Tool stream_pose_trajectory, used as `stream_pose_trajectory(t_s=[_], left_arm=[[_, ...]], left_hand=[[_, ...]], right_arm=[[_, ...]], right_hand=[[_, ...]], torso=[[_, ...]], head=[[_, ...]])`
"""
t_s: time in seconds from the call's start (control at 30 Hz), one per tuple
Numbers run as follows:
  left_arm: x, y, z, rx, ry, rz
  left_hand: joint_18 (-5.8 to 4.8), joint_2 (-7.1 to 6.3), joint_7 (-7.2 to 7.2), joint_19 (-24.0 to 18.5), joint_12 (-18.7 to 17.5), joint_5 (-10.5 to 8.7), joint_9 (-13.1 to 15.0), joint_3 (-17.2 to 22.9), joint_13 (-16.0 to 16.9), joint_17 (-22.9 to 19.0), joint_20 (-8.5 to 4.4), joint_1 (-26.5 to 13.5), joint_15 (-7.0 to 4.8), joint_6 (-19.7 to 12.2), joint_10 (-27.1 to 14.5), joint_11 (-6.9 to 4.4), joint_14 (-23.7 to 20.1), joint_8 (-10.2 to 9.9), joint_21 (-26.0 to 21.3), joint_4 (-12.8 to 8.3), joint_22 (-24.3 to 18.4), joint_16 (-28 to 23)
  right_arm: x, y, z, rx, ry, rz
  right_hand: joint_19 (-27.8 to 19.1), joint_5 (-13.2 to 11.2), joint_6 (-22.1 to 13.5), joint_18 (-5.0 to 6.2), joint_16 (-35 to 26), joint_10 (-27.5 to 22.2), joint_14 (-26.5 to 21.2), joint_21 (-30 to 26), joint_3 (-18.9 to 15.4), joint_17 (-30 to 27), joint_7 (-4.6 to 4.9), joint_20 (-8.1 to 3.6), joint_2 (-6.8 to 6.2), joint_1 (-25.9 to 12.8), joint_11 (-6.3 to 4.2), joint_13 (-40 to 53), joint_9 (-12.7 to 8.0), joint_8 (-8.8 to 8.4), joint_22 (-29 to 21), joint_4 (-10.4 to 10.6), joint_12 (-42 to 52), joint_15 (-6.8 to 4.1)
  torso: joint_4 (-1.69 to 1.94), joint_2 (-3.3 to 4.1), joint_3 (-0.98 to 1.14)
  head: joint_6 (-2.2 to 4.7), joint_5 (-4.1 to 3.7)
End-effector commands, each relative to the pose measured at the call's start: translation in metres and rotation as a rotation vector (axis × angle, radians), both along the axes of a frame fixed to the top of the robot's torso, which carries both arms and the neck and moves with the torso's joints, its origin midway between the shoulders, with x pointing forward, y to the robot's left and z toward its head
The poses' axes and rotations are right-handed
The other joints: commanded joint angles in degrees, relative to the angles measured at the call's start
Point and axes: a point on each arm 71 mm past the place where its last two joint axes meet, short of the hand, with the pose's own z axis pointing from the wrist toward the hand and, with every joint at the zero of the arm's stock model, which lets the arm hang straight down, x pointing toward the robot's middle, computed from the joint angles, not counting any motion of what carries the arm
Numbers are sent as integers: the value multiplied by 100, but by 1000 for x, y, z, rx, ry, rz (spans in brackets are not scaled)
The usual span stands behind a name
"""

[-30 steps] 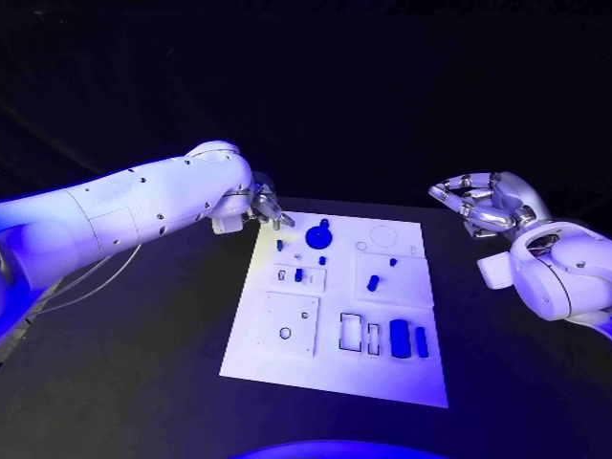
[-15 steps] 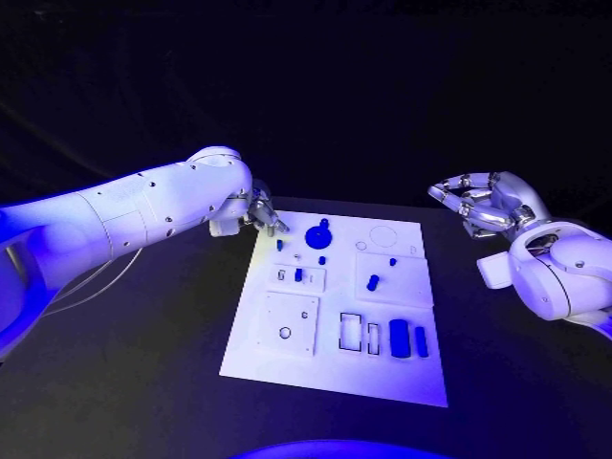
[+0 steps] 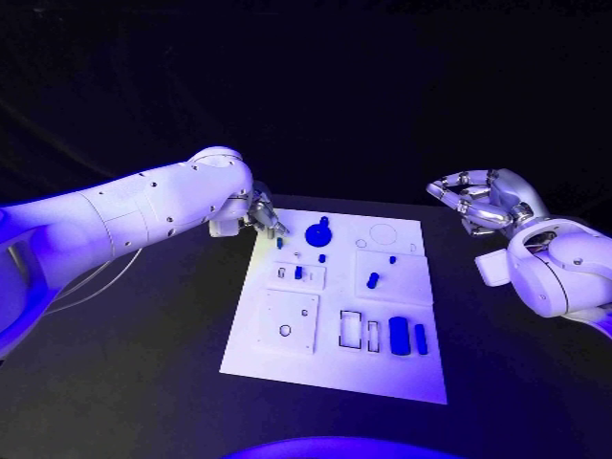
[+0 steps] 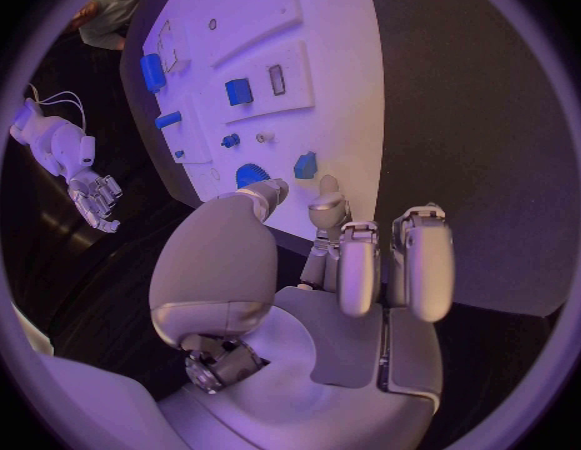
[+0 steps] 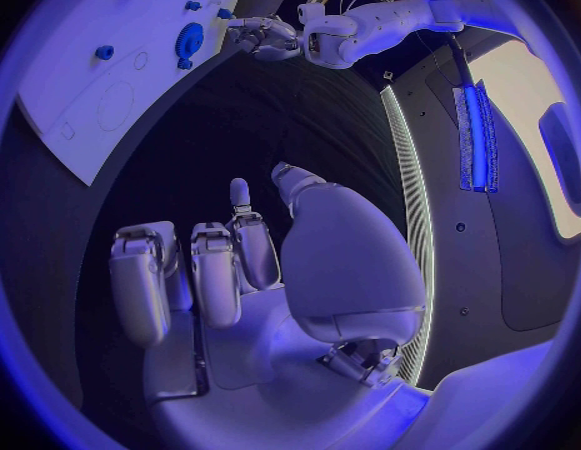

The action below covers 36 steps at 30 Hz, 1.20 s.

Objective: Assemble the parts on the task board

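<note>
The white task board (image 3: 337,359) lies in the middle of the black table, with several blue parts on it. A round blue gear (image 3: 318,237) sits near its far edge, and a small blue part (image 3: 280,244) lies by the far left corner. My left hand (image 3: 262,215) hovers over that corner, and its fingertips (image 4: 325,202) are close to the small blue part (image 4: 305,165). Nothing is between them. My right hand (image 3: 483,203) hangs off the board's far right side, loosely curled and holding nothing. Two long blue parts (image 3: 399,337) stand near the board's near right.
A square plate (image 3: 290,322) and two rectangular slots (image 3: 350,330) lie in the board's near half. The board (image 5: 103,80) and the left hand (image 5: 265,38) appear at the rim of the right wrist view. Black table surrounds the board on all sides.
My left hand has dipped slightly toward the board's far left corner, and its arm has shifted a little. The right hand and the parts have not moved.
</note>
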Motion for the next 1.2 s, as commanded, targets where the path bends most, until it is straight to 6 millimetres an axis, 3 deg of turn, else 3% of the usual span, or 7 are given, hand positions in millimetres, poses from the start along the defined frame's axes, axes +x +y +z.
stream_pose_trajectory(t_s=[0.03,0.63,0.93,1.2], left_arm=[[-2,-4,-1,-11,28,-28],[-2,-5,-3,-11,45,-36],[-2,-6,-4,-16,43,-34],[-2,-5,-4,-22,38,-24]], left_hand=[[59,33,4,11,46,8,-11,-37,17,1510,54,30,44,64,28,-4,596,-6,-7,-10,285,21],[56,83,-16,21,67,15,-36,-35,24,1510,53,133,32,137,50,-22,596,-16,3,-21,307,21],[55,103,-19,22,72,18,-44,-31,26,1510,51,163,29,151,55,-26,596,-21,4,-22,310,21],[54,239,-38,26,77,28,-80,46,12,1510,36,429,12,195,62,-44,596,-54,7,-60,320,21]], right_arm=[[0,2,0,1,-5,16],[0,3,-1,2,-4,19],[0,3,-1,1,-3,18],[0,3,-1,2,-3,19]], right_hand=[[469,11,-43,-23,-25,3,560,-29,-37,1270,7,-28,1,19,-4,435,9,18,1378,6,-4,-23],[469,34,-43,-24,-24,9,561,-28,-32,1273,5,-30,14,53,-7,441,12,29,1379,-7,3,-25],[469,40,-43,-23,-25,12,560,-29,-28,1269,4,-30,21,63,-7,444,13,33,1378,-9,6,-25],[470,46,-43,-24,-26,13,559,-28,-24,1266,4,-31,33,71,-8,446,14,36,1379,-9,7,-26]], torso=[[4,3,2],[3,5,2],[5,8,1],[2,6,2]], head=[[-6,16],[-13,6],[18,-5],[-17,6]])
